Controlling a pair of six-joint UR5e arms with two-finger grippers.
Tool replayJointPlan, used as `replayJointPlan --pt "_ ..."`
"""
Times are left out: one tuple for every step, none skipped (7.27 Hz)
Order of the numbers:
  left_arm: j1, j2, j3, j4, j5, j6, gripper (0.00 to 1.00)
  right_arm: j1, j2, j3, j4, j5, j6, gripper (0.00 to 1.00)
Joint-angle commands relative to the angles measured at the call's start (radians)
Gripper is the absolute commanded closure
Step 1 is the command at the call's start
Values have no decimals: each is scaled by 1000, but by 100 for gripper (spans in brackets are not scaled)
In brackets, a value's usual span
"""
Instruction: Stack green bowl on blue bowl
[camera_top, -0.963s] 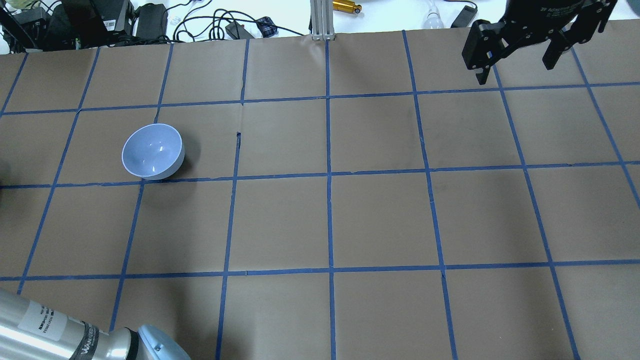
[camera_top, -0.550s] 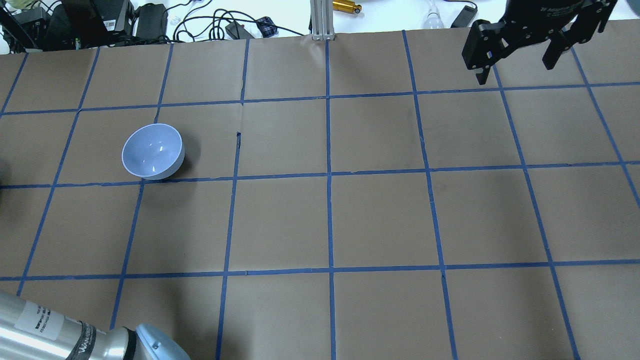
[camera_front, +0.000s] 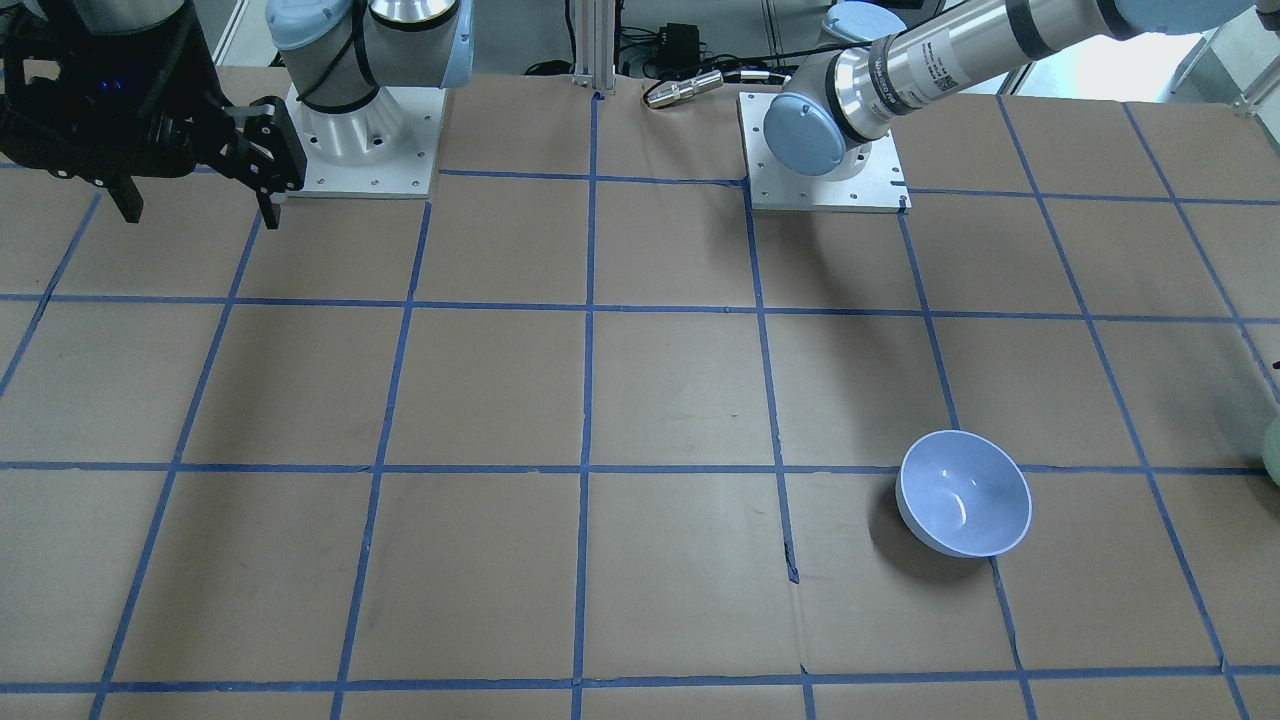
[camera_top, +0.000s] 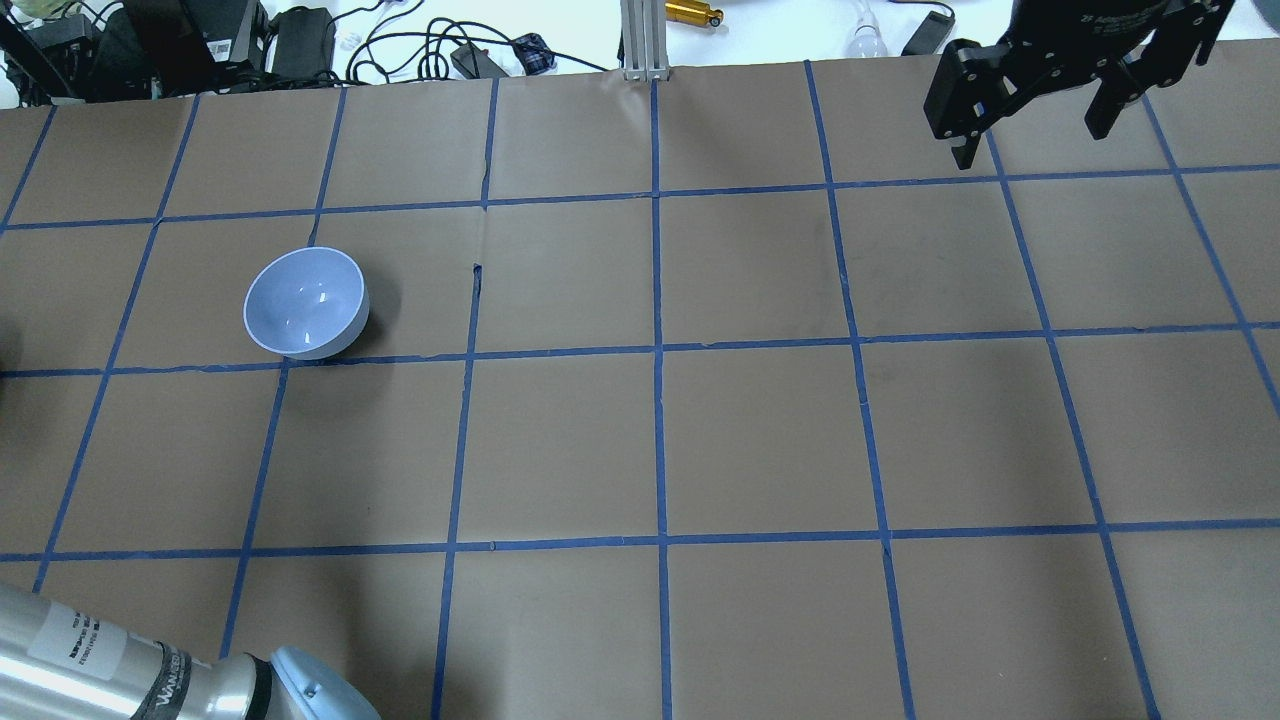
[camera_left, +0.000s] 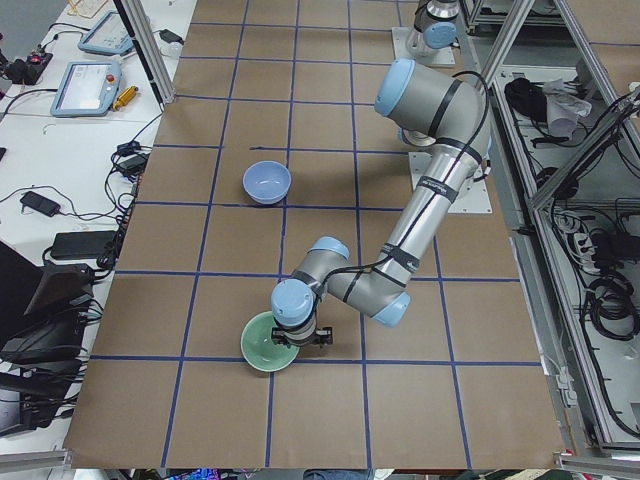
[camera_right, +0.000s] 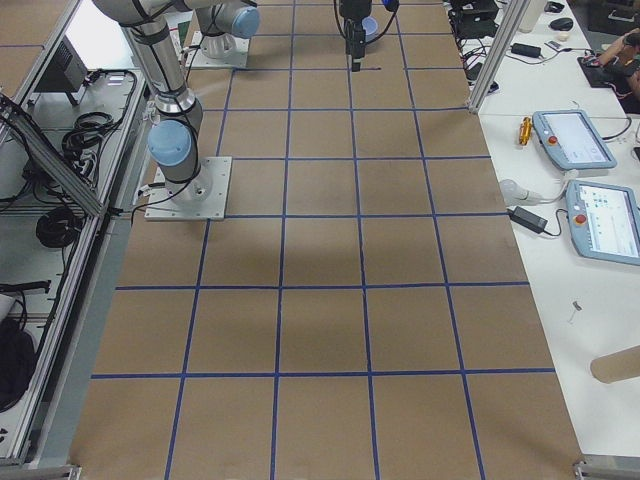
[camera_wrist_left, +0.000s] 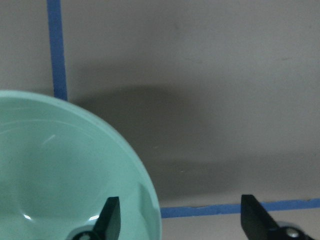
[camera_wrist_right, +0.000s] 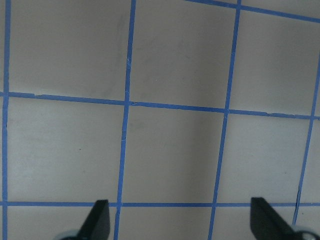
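Observation:
The green bowl (camera_left: 268, 343) stands upright near the table's end on my left. It fills the lower left of the left wrist view (camera_wrist_left: 65, 175) and shows as a sliver at the edge of the front view (camera_front: 1273, 450). My left gripper (camera_wrist_left: 177, 221) is open and straddles the bowl's rim, one finger inside the bowl and one outside. The blue bowl (camera_top: 305, 302) stands upright and empty further along the table (camera_front: 965, 492), well apart from the green one (camera_left: 266, 182). My right gripper (camera_top: 1030, 140) is open and empty, raised over the far right of the table (camera_front: 200, 212).
Cables and power bricks (camera_top: 300, 40) and an aluminium post (camera_top: 640, 40) line the far edge. Teach pendants (camera_right: 575, 140) lie on the side bench. The two arm bases (camera_front: 820, 180) stand on the robot's side. Blue tape grids the brown table.
My left arm's forearm has shifted slightly to the left in the overhead view. The blue bowl and my right gripper have not moved.

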Motion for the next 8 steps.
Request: replayJointPlan --pt "0 0 -4 2 0 0 37 0 0 0 0 0 0 0" --pt "-1 -1 -4 11 0 0 41 0 0 0 0 0 0 0" --pt "-1 -1 -4 29 -2 -1 50 0 0 0 0 0 0 0" --pt "-1 -3 -4 49 0 -1 62 0 0 0 0 0 0 0" --pt "-1 -2 -9 52 1 -1 62 0 0 0 0 0 0 0" --pt "-1 0 -9 52 0 -1 72 0 0 0 0 0 0 0" --pt "-1 0 -11 52 0 0 86 0 0 0 0 0 0 0" --pt "-1 2 -12 52 0 2 94 0 0 0 0 0 0 0"
